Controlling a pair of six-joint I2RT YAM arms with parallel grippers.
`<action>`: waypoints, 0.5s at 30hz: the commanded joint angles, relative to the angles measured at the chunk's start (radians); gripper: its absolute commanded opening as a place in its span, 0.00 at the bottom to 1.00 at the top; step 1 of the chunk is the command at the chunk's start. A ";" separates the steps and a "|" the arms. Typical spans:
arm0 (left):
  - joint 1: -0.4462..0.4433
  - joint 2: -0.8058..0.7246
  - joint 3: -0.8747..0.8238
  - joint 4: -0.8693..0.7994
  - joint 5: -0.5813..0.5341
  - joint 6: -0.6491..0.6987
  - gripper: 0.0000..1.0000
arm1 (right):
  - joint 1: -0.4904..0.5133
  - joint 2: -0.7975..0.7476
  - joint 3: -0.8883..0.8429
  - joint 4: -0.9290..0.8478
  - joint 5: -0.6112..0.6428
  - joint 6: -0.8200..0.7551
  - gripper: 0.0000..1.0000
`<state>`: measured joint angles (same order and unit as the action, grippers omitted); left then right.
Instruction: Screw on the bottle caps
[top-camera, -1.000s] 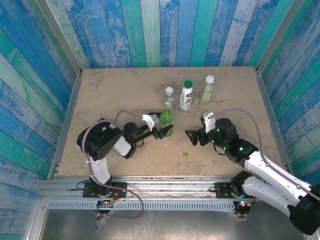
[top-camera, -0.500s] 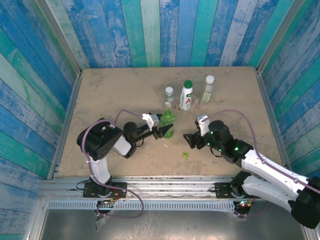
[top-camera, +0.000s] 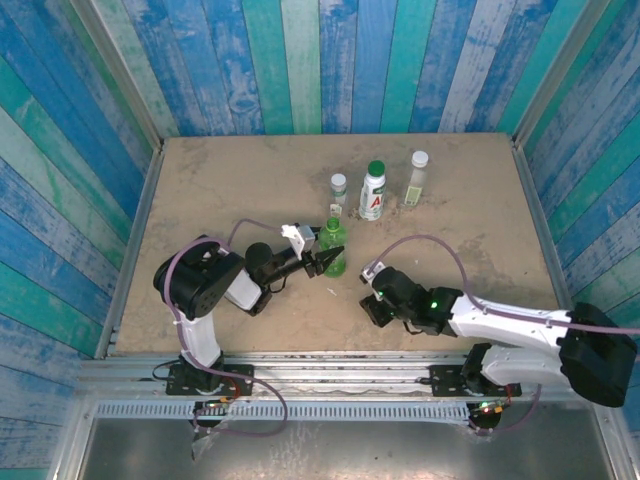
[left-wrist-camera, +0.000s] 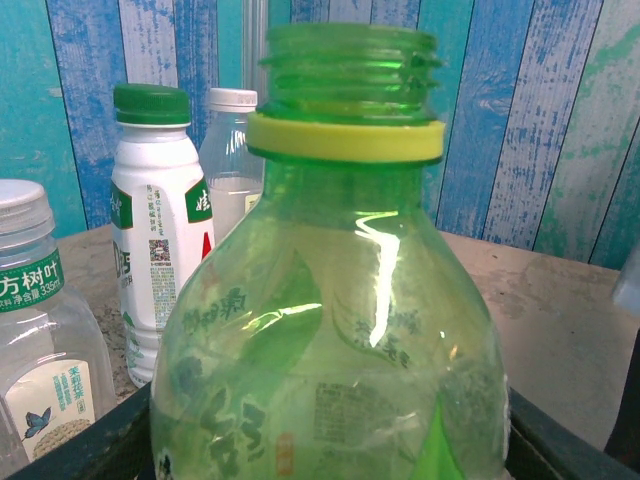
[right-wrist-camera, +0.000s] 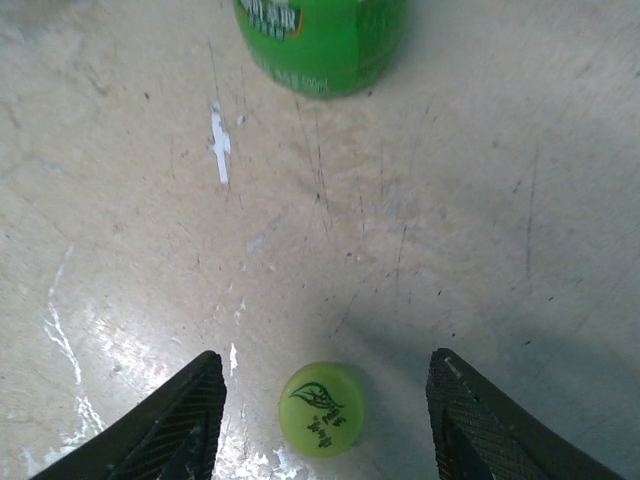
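Left gripper clamps uncapped translucent green plastic bottle; three capped bottles stand farther. Right gripper jaws wide, straddling small round yellow-green plastic cap, not touching.

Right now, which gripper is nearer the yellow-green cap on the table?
Right. The right gripper hangs over the yellow-green cap, fingers either side, not touching. The left gripper is farther off, around the green bottle.

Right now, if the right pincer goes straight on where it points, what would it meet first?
Most likely the yellow-green cap on the table, lying before the right pincer; depth is uncertain.
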<state>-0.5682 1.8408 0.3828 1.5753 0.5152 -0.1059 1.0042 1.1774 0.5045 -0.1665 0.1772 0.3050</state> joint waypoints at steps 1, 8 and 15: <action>0.002 0.034 0.006 0.087 0.011 0.000 0.64 | 0.013 0.042 -0.018 0.032 0.009 0.057 0.55; 0.002 0.038 0.005 0.085 0.007 0.003 0.64 | 0.017 0.128 -0.019 0.042 0.001 0.072 0.53; 0.002 0.032 0.006 0.066 0.009 0.017 0.64 | 0.020 0.168 -0.011 0.030 0.000 0.073 0.43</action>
<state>-0.5682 1.8408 0.3828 1.5757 0.5152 -0.1043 1.0153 1.3365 0.4938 -0.1291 0.1761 0.3634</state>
